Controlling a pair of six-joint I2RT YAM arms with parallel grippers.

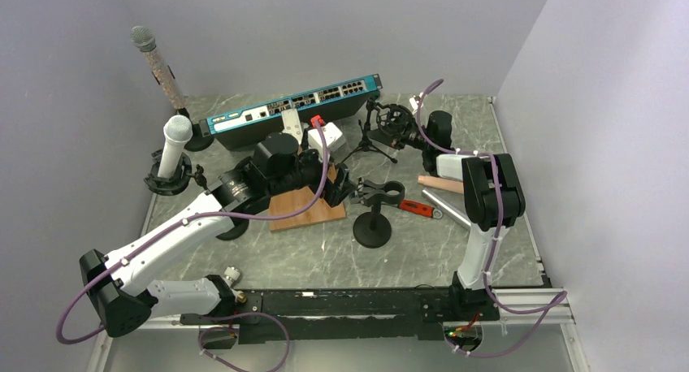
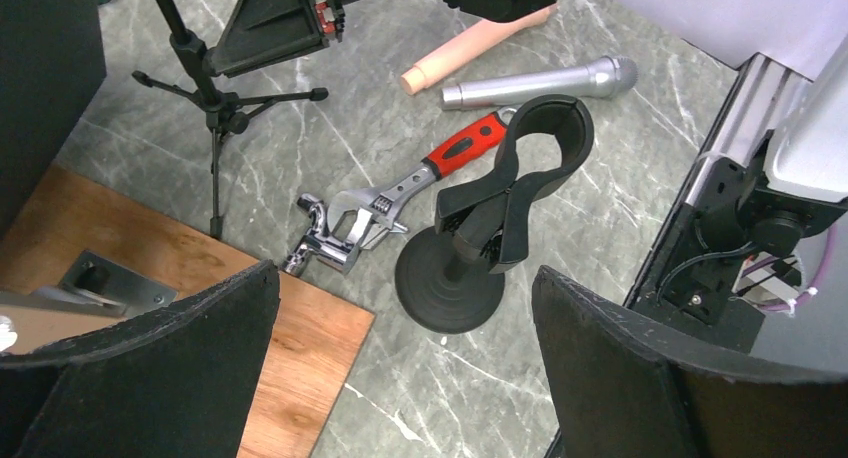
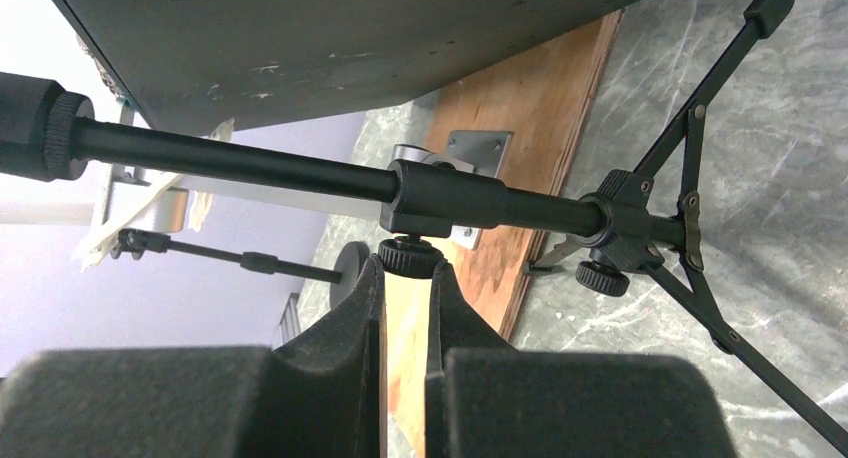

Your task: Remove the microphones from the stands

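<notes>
A silver microphone point(image 1: 445, 208) point(image 2: 540, 83) lies flat on the table, to the right of a black round-based stand point(image 1: 374, 226) point(image 2: 455, 278). The stand's clip point(image 2: 530, 168) is empty. My left gripper point(image 1: 341, 187) point(image 2: 405, 271) hangs open to the left of that stand's base and holds nothing. A white microphone point(image 1: 175, 143) stands in a ring stand at the left. A glittery microphone point(image 1: 156, 63) leans on a stand at the back left. My right gripper point(image 1: 416, 118) point(image 3: 405, 263) is at the back, its fingertips shut on a small knob point(image 3: 410, 255) under the pole point(image 3: 250, 163) of a tripod stand point(image 1: 370, 144).
A red-handled wrench point(image 1: 418, 209) point(image 2: 400, 193) lies between the round stand and the silver microphone. A wooden board point(image 1: 305, 209) point(image 2: 300, 358) lies under my left wrist. A blue network switch point(image 1: 292, 104) sits at the back, and a beige handle point(image 1: 439, 183) point(image 2: 470, 48) lies near my right arm.
</notes>
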